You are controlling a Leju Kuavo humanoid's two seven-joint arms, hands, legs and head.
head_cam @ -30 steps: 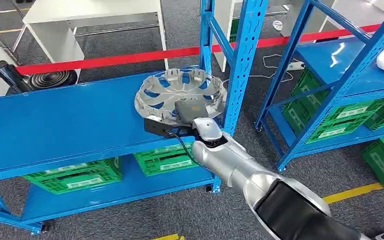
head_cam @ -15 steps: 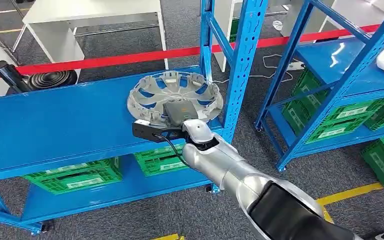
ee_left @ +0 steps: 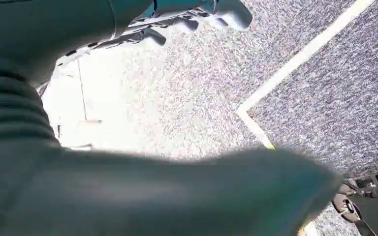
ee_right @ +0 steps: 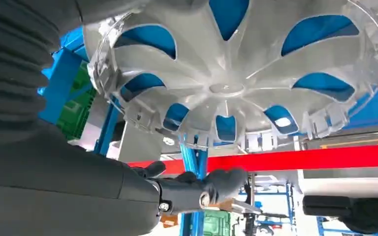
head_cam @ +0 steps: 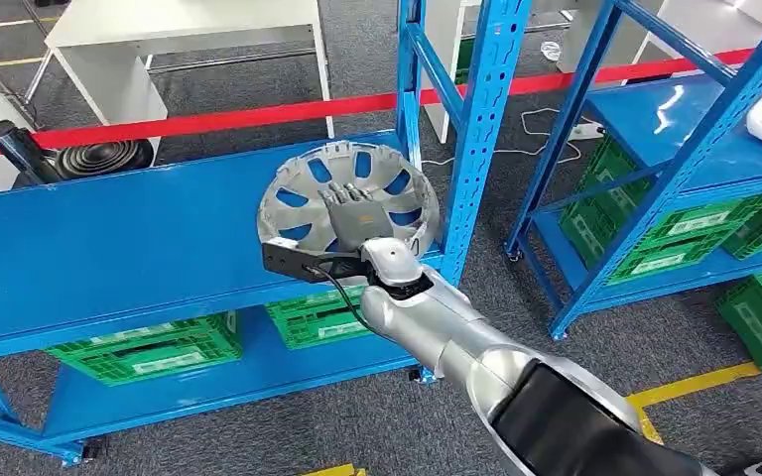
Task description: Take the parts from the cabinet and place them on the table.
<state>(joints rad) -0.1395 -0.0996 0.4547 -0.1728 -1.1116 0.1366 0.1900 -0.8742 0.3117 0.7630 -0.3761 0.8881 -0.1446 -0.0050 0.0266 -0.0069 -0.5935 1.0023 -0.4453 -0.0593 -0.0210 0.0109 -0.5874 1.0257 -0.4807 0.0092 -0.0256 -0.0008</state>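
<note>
On the blue cabinet shelf [head_cam: 109, 248], at its right end beside the blue upright post [head_cam: 476, 129], a silver wheel cover [head_cam: 349, 195] lies flat on the surface. It is a round, shallow plastic dish with curved spokes, teardrop openings showing blue through them, and a ring of small clips along its rim; the right wrist view shows its hollow inner side and a small hub at the centre [ee_right: 226, 88].

To the far left, past the shelf edge, stands a dark stack of ribbed rings [head_cam: 99, 157], and a white table [head_cam: 189, 40] stands further back. A red barrier tape [head_cam: 208, 121] runs across behind the cabinet. Green crates [head_cam: 149, 347] sit on the lower shelf. To the right a second blue rack [head_cam: 675, 129] holds more green crates [head_cam: 675, 238].

The right hand [head_cam: 352, 210] is held over the cover's face, fingers [head_cam: 342, 193] spread over the spokes, with the near rim at the wrist; the hand is open and has let go of the cover. The left hand [ee_left: 197, 14] hangs over grey carpet, fingers loosely apart, holding nothing.

The cover lies flat, its hollow inner side turned up toward the robot; being round, it has no long axis.
</note>
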